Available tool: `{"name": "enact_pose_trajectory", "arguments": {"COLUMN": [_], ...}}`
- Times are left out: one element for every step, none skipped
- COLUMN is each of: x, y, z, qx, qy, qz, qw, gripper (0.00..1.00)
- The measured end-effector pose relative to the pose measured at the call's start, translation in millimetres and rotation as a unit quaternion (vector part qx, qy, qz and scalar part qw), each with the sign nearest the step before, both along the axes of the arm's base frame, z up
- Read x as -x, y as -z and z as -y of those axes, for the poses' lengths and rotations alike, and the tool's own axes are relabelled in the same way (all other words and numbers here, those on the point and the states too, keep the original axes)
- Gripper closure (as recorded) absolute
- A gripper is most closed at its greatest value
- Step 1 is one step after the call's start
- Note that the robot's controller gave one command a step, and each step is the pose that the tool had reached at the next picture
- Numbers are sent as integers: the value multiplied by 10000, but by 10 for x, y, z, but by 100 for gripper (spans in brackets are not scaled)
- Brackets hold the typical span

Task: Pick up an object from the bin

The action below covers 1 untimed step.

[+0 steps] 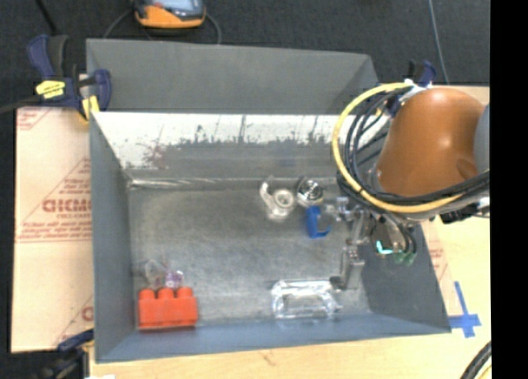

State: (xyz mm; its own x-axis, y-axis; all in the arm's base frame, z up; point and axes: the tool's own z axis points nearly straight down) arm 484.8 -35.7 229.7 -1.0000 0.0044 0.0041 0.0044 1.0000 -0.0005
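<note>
My gripper [346, 274] hangs below the orange-covered wrist at the right side of the bin, its tip just above the right end of a clear plastic box [305, 300] lying by the front wall. A small blue piece [315, 223] lies just left of the gripper's upper part. Further back sit a shiny metal round piece [310, 191] and a pale grey fitting [278, 201], side by side.
An orange-red block [167, 307] rests in the front left corner with a small clear and purple thing [163, 273] right behind it. The arm and its looped cables overhang the bin's right wall.
</note>
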Motion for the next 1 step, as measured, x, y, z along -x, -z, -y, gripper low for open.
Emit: {"name": "enact_pose_trajectory", "arguments": {"x": [1], "y": [908], "z": [57], "qx": [-4], "qy": [-1695], "qz": [14], "qw": [9855], "gripper": [0]}}
